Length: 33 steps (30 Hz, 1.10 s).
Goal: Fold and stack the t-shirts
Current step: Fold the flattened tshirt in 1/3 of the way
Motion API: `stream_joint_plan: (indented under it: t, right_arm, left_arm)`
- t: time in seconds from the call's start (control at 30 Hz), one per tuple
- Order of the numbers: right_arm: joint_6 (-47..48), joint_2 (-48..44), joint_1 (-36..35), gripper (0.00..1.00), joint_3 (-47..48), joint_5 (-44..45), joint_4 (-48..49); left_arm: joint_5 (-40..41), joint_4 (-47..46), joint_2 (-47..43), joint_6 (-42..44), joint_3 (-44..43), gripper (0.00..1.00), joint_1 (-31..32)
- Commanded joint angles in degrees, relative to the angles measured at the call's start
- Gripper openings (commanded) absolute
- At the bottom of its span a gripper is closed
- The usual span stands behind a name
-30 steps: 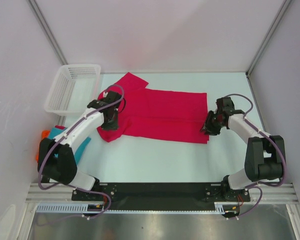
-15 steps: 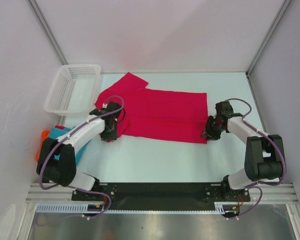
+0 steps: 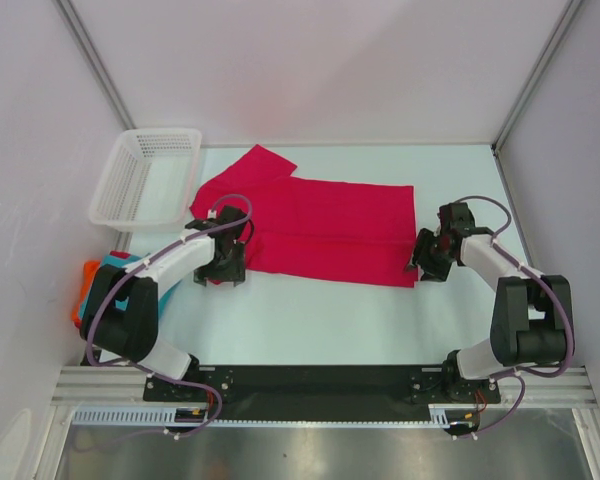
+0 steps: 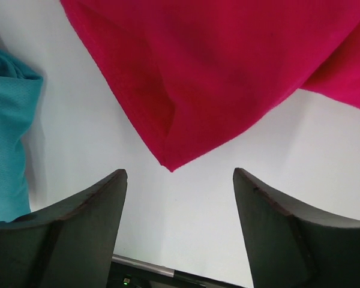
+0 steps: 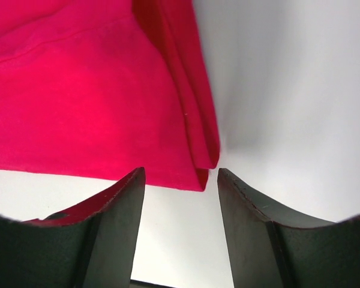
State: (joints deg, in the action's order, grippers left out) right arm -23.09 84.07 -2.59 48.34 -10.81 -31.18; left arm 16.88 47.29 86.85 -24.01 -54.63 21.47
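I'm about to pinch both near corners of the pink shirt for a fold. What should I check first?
1. Left tool open: ok.
2. Right tool open: ok.
3. Large crimson-pink cloth t-shirt, near-left corner lined up with the left tool's gap: ok.
4. Its near-right hem corner in the right tool's gap: ok.
5. Teal cloth t-shirt outside the left tool's gap: ok.
6. Fingers low enough to pinch cloth: cannot tell.

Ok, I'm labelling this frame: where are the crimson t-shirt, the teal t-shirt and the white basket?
crimson t-shirt [image 3: 330, 225], top external view, middle of its spread body.
teal t-shirt [image 4: 6, 132], left wrist view, its fabric at the left edge.
white mesh basket [image 3: 110, 178], top external view, its left wall.
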Motion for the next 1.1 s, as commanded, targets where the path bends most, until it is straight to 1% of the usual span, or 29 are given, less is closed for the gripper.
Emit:
stream_joint_plan:
  t: [0.0, 0.03, 0.1, 0.43, 0.6, 0.7, 0.8, 0.83, 0.87, 0.9, 0.93, 0.97, 1.0, 1.03, 1.07]
  right_arm:
    - [1.73, 0.12, 1.79, 0.58, -0.26, 0.09, 0.94]
    - [1.73, 0.39, 2.06, 0.58, -0.17, 0.09, 1.29]
    - [1.91, 1.35, 2.15, 0.58, 0.09, -0.18, 1.56]
    - [1.56, 5.13, 2.15, 0.57, -0.09, -0.97, 4.02]
    - [1.47, 6.10, 1.53, 0.57, 0.53, -0.88, 4.37]
    - [1.38, 6.80, 1.10, 0.56, 0.97, -1.06, 4.55]
    - [1.56, 7.24, 0.75, 0.52, 1.15, -1.84, 4.90]
    - [1.56, 7.25, 0.66, 0.49, 1.15, -2.20, 4.90]
    - [1.65, 7.25, 0.57, 0.36, 1.15, -2.63, 4.99]
    - [1.73, 7.16, 0.74, 0.27, 1.06, -2.81, 5.34]
    - [1.82, 7.16, 0.74, 0.18, 1.14, -2.99, 5.34]
    - [1.82, 6.90, 0.74, 0.00, 1.06, -2.99, 5.43]
    - [1.82, 6.72, 0.83, 0.00, 1.06, -2.99, 5.43]
    - [1.82, 6.54, 0.92, 0.00, 1.06, -2.90, 5.60]
    - [1.82, 6.02, 0.92, 0.00, 0.97, -2.82, 5.60]
  left_arm:
    - [4.47, 0.35, -0.45, -0.95, -1.97, 0.81, -0.03]
    - [4.73, 0.44, -0.45, -0.95, -2.14, 0.83, -0.12]
    - [5.09, 0.61, 0.16, -1.04, -2.41, 0.85, -0.12]
    - [5.09, -1.06, 3.41, -1.13, -2.06, 0.85, -0.47]
    - [4.39, -1.85, 4.38, -0.43, -2.50, 0.84, -1.87]
    - [3.25, -2.20, 4.91, 0.10, -2.85, 0.80, -3.37]
    - [2.54, -2.64, 5.00, 0.45, -2.50, 0.64, -4.51]
    - [2.37, -2.64, 4.82, 0.37, -2.15, 0.51, -4.60]
    - [2.19, -2.81, 4.82, 0.45, -2.06, 0.46, -4.69]
    - [2.01, -2.90, 4.82, 0.46, -1.97, 0.42, -4.77]
    - [1.93, -2.99, 5.00, 0.46, -1.88, 0.34, -4.69]
    - [1.92, -2.99, 5.00, 0.46, -1.88, 0.30, -4.69]
    - [1.75, -2.99, 5.08, 0.46, -1.88, 0.26, -4.69]
    - [1.66, -2.99, 5.09, 0.46, -1.97, 0.16, -4.69]
    - [1.66, -2.99, 5.09, 0.46, -2.06, 0.03, -4.77]
